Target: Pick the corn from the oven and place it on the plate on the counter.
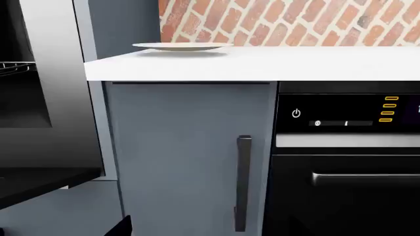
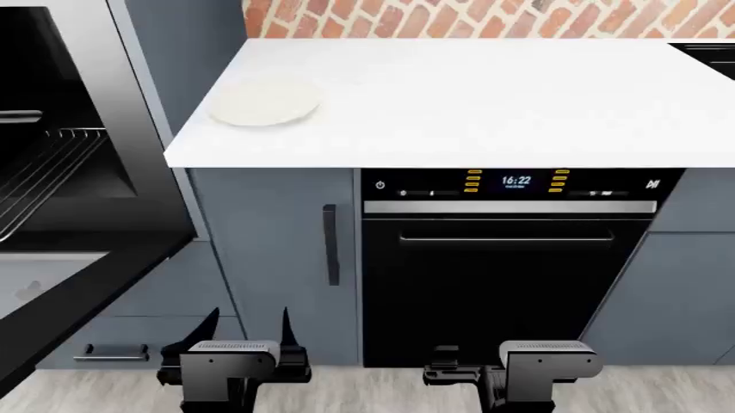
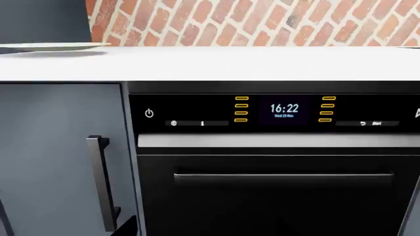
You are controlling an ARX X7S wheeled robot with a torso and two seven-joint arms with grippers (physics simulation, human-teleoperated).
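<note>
The corn is out of view. The oven [image 2: 64,95] stands open at the far left, showing its black cavity and silver wire rack [image 2: 46,163]; its door [image 2: 81,288] hangs down. The left wrist view catches the oven [image 1: 26,98] at one edge. The off-white plate [image 2: 264,101] lies bare on the white counter [image 2: 483,95], near its left end; it also shows as plate [image 1: 182,46] and plate [image 3: 49,46]. My left gripper [image 2: 247,329] is open and low, facing the grey cabinet. My right gripper [image 2: 466,366] is open and low, facing the black appliance. Neither holds anything.
A black appliance with a lit clock panel [image 2: 515,181] sits under the counter, with its handle bar [image 2: 505,237]. A grey cabinet door with a vertical handle [image 2: 330,245] stands between it and the oven. A brick wall [image 2: 460,17] backs the counter. A drawer handle [image 2: 112,351] sits low.
</note>
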